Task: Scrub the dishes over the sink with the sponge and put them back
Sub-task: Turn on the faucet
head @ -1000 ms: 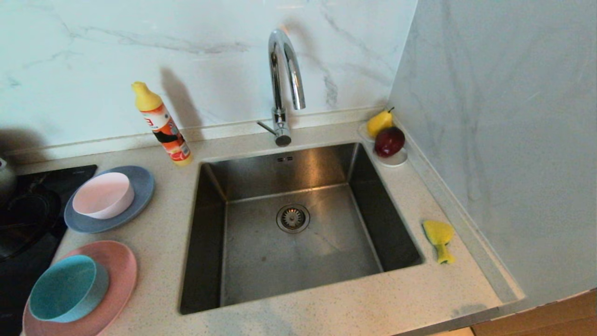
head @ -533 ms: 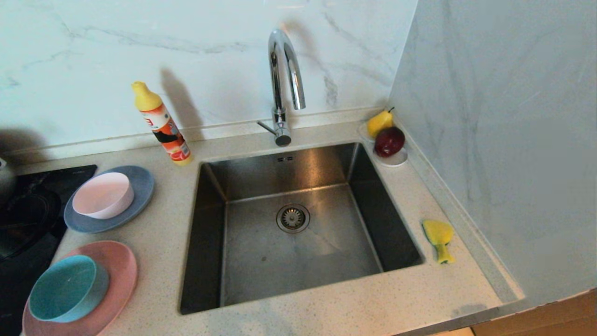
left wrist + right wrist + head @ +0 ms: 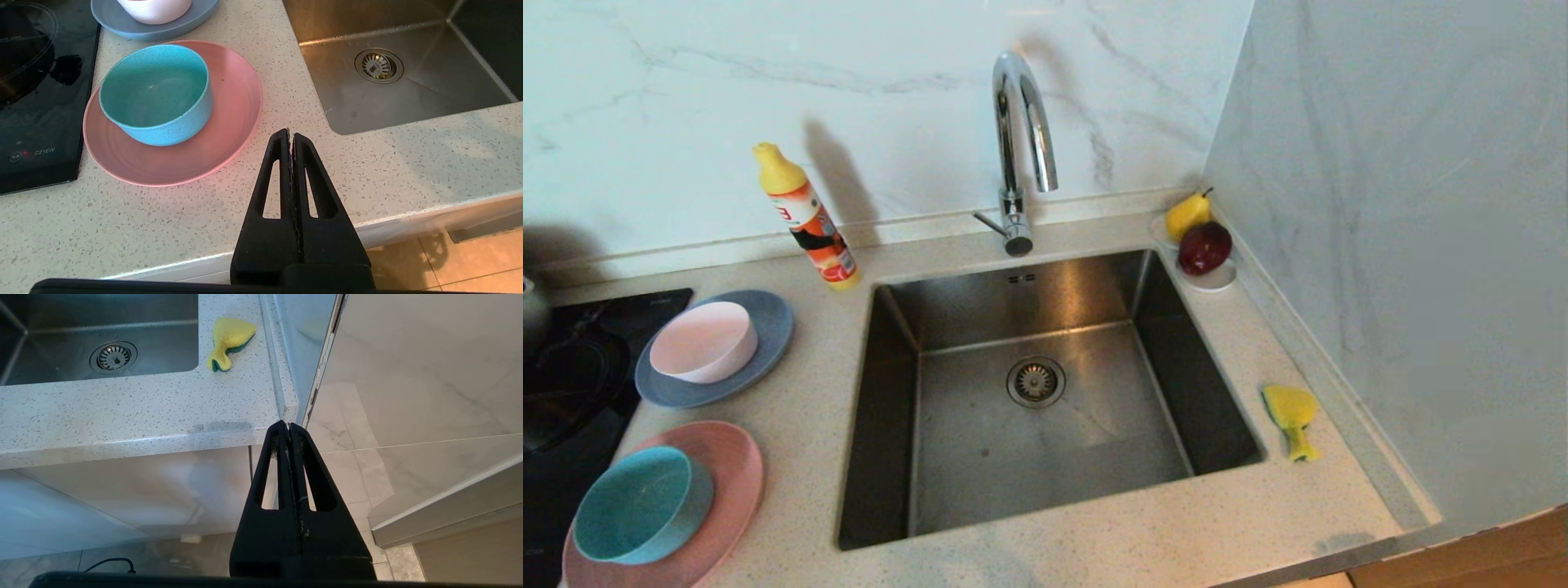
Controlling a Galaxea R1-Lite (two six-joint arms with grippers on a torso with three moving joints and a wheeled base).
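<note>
The soft yellow sponge lies right of the steel sink, its pinched end pointing toward the table's front edge. The black stove reads "C21EW". Both the left end effector and the right end effector are clenched, holding nothing.

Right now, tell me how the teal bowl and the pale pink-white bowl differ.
The round teal bowl sits on a pink plate at the counter's near edge; the pale pink-white bowl sits on a blue-grey plate farther back. The teal bowl's surface is speckled; the pale bowl's looks plain. Both stand upright, empty, left of the steel sink, each off-centre on its plate.
</note>
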